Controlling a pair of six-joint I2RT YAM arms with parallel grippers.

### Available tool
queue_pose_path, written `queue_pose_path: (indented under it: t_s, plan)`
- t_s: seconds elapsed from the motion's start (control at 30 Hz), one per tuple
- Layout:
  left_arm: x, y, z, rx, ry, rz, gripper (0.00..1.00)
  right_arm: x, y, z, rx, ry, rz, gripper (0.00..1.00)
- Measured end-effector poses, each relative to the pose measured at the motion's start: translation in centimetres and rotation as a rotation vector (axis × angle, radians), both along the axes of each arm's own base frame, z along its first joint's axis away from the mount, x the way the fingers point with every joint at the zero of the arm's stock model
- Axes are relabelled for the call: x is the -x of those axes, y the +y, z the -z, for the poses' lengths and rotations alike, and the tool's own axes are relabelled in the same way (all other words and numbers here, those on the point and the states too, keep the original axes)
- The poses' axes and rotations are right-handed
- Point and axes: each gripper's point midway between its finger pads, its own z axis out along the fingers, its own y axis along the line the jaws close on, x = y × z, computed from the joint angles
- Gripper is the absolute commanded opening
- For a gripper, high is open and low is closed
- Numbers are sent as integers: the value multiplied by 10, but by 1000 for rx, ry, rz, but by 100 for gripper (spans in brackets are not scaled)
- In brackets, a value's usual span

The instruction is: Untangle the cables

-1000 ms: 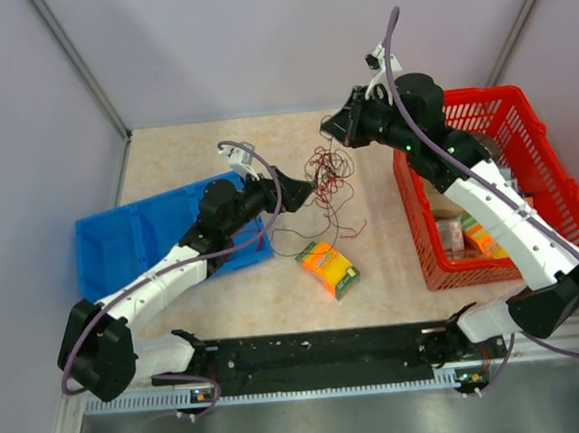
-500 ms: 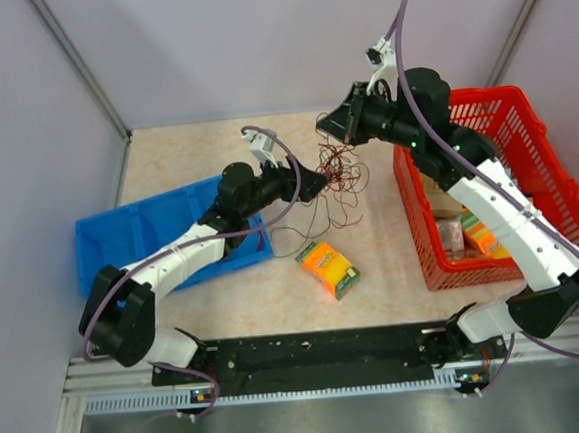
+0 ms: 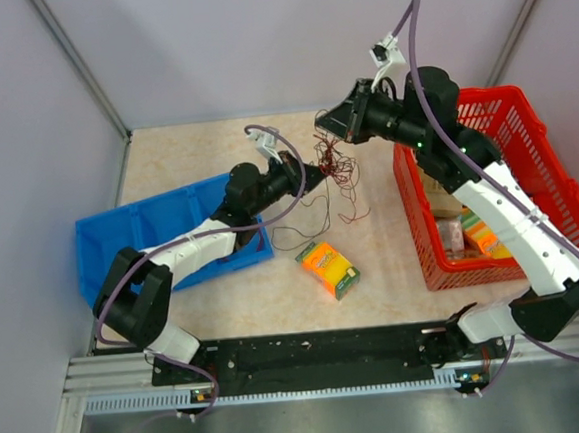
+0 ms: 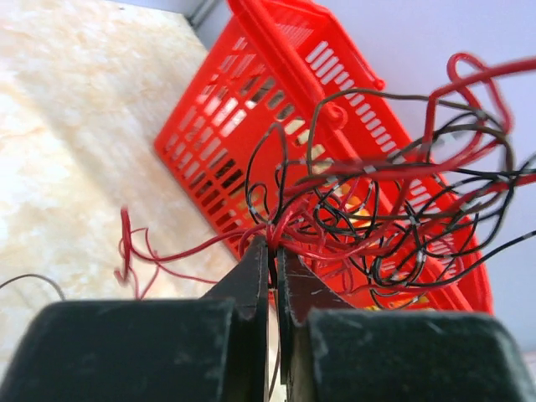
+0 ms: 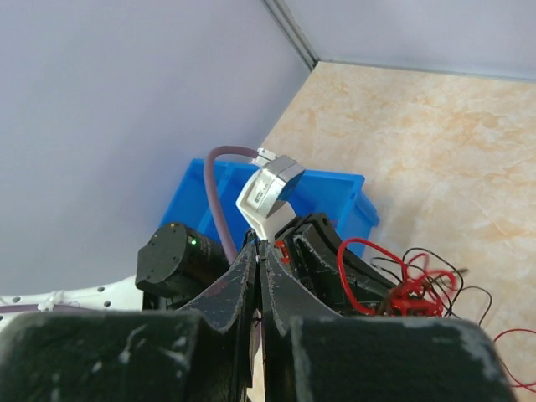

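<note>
The cables (image 3: 339, 169) are a knotted clump of thin dark red and blackish wires, hanging just above the table's middle, with loose strands trailing down to the surface. My left gripper (image 3: 314, 167) reaches in from the left and is shut on red strands at the clump's edge; in the left wrist view its jaws (image 4: 273, 244) pinch the red wires, with the tangle (image 4: 377, 209) spreading beyond them. My right gripper (image 3: 321, 138) sits just above the clump, shut on a thin wire. In the right wrist view (image 5: 259, 245) the cables (image 5: 410, 285) show below it.
A blue bin (image 3: 136, 239) lies under my left arm. An orange and green box (image 3: 329, 270) rests on the table in front of the clump. A red basket (image 3: 523, 128) holding several items stands at the right, under my right arm.
My left gripper moved right into the clump and closed on red strands. My right arm shifted slightly up and right, and the clump drew tighter between the two grippers.
</note>
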Motion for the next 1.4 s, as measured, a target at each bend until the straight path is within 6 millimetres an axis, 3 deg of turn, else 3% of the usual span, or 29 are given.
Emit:
queue_pose_path:
  t_s: [0.23,0.37,0.43,0.5,0.77,0.87,0.93,1.03,1.13,1.17,1.27,1.4]
  plan:
    - [-35,12,30,-121,146,-170,0,6,-8,-9,9,-17,18,0]
    - [-58,21,72,-211,270,-215,0,5,-22,-38,22,-88,76,0]
    - [-61,29,102,-258,340,-220,0,5,-31,-55,26,-141,111,0]
    - [-58,30,118,-276,376,-196,1,4,-39,-60,53,-165,147,0]
    - [-37,40,132,-311,368,-161,21,-3,-61,-54,182,-218,232,0]
    - [-38,42,128,-322,343,-172,37,2,-71,-82,178,-296,258,0]
    - [-39,47,136,-344,358,-189,44,14,-80,-116,132,-381,273,0]
    - [-39,52,147,-363,389,-200,34,46,-100,-161,54,-491,298,0]
    - [-36,49,145,-353,387,-177,32,76,-117,-182,6,-548,297,0]
    - [-35,47,142,-344,378,-165,21,81,-119,-185,-3,-558,291,0]
    - [-22,48,133,-324,336,-130,0,81,-115,-181,-12,-569,277,0]
    - [-14,61,123,-360,301,-149,0,57,-116,-174,19,-566,348,0]
